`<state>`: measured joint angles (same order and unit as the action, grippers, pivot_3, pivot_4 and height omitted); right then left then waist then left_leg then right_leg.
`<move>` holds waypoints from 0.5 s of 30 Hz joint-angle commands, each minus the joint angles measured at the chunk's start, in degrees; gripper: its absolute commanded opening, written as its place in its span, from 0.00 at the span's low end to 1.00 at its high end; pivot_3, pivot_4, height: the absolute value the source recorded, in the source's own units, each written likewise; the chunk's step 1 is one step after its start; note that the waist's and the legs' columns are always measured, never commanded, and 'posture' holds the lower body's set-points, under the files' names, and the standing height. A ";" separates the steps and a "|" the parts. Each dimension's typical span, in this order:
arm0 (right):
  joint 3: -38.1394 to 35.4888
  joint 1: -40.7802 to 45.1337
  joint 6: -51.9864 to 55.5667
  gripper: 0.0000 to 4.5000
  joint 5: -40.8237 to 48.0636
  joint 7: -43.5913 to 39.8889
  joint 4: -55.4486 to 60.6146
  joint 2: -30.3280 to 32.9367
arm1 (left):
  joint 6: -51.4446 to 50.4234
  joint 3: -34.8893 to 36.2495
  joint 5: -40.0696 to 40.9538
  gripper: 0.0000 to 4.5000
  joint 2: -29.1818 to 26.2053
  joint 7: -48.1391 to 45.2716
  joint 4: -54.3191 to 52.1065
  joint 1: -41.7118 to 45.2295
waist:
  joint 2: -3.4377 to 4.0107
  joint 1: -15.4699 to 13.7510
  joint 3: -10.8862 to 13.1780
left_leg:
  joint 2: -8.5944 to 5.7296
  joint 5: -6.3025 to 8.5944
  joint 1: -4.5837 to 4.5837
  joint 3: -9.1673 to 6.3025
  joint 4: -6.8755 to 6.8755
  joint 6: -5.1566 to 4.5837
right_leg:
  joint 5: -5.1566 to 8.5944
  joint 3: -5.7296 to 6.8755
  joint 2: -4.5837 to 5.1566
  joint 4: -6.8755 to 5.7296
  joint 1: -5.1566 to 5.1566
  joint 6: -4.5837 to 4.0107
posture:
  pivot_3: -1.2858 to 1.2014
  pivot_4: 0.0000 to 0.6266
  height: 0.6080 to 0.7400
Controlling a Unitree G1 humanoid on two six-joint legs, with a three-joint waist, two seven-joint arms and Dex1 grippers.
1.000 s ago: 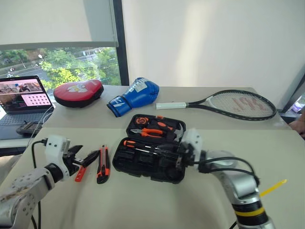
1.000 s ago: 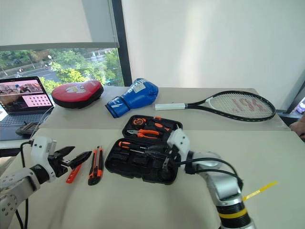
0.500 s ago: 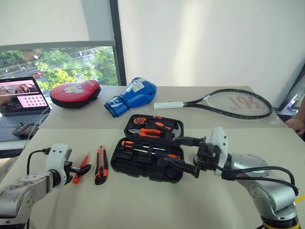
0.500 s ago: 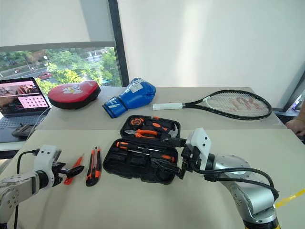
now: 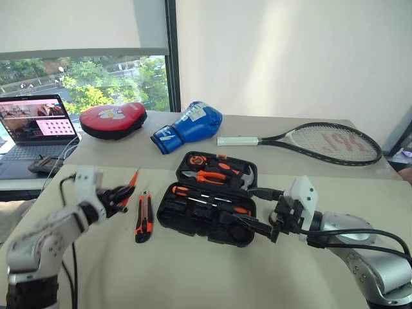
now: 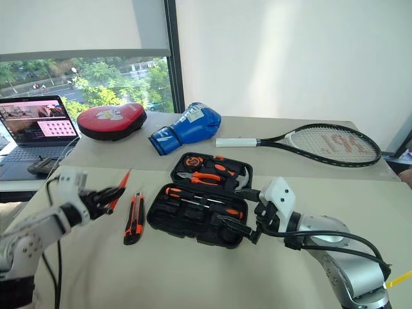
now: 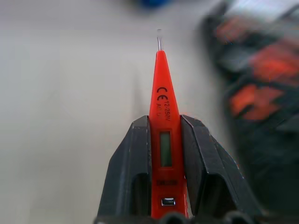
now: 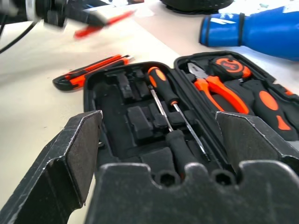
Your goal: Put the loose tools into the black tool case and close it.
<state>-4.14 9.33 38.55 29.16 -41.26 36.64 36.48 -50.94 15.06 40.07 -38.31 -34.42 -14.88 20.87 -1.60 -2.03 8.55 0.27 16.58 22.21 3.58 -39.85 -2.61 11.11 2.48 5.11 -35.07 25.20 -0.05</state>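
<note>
The slim orange tester screwdriver [image 7: 161, 135] is now off the table and clamped between the two black fingers of the left gripper [image 5: 121, 195]; a second ago we saw it lying on the tabletop beside the utility knife, with the jaws spread wide around it. The shaft runs straight out along the fingers, tip [image 7: 159, 38] well past them (the clamp sits on the rear half of the handle, over the small window).

The orange-black utility knife [image 5: 142, 217] lies flat just below and beside this gripper, untouched. Beyond the gripper's tip, toward the robot's right, stands the black tool case [image 5: 207, 204], lid open, with two screwdrivers [image 8: 172, 111] already seated in the near half and pliers [image 8: 219, 91] in the far half.

The right gripper [image 5: 257, 209] hangs at the case's near right corner, jaws spread wide and holding nothing; it has drawn back from over the slots.

We judge the pick-up done and the carry toward the case begun. Seating the tester, stowing the knife and closing the lid remain.
</note>
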 commanded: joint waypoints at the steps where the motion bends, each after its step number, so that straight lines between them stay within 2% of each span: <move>1: -0.04 -0.33 -2.16 1.00 -0.55 1.12 1.99 -0.07 | 7.80 -12.07 -4.51 0.10 -1.82 -13.67 2.51 5.60 | 0.00 0.05 0.00 | -0.05 0.01 -0.03 0.05 0.01 -0.06 | 0.01 0.00 -0.01 0.00 -0.01 0.02 | 0.52 0.24 1.00; 4: -0.76 -2.19 -2.43 1.00 -0.93 1.45 3.44 0.90 | 15.18 -20.55 -9.74 0.10 -2.63 -24.24 8.73 10.56 | 0.00 0.62 0.02 | -0.24 0.02 -0.03 0.19 0.00 -0.21 | 0.05 -0.02 -0.11 0.03 -0.02 0.13 | 0.52 0.24 1.00; 7: -3.13 -5.41 -2.03 1.00 -0.29 2.26 5.68 1.55 | 31.94 -30.23 -20.61 0.10 -2.85 -36.07 20.37 16.23 | -0.01 0.85 0.02 | -0.32 0.19 0.00 0.19 -0.02 -0.56 | 0.09 -0.01 -0.11 0.03 -0.02 0.29 | 0.52 0.24 1.00; 12: -5.22 -8.59 -1.80 1.00 -0.28 3.24 7.90 2.57 | 51.39 -36.39 -30.21 0.10 1.03 -44.56 38.75 24.02 | -0.03 0.93 0.03 | -0.36 0.34 0.04 0.20 -0.17 -0.87 | 0.13 0.03 -0.11 0.03 -0.06 0.42 | 0.52 0.24 1.00; 15: -6.54 -10.25 -1.83 1.00 -0.58 4.07 8.93 2.98 | 60.77 -39.03 -35.90 0.10 4.77 -45.61 49.92 28.85 | -0.05 0.91 0.04 | -0.35 0.43 0.12 0.22 -0.37 -1.02 | 0.08 0.00 -0.09 0.04 -0.07 0.56 | 0.52 0.24 1.00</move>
<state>-8.49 -0.51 37.58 28.31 -38.11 42.72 39.01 2.85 -22.55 8.11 -34.73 -79.09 29.27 46.90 -1.64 -1.12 8.59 -0.10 17.05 22.34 3.79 -40.32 -3.71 11.22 2.53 5.05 -35.05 25.08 0.60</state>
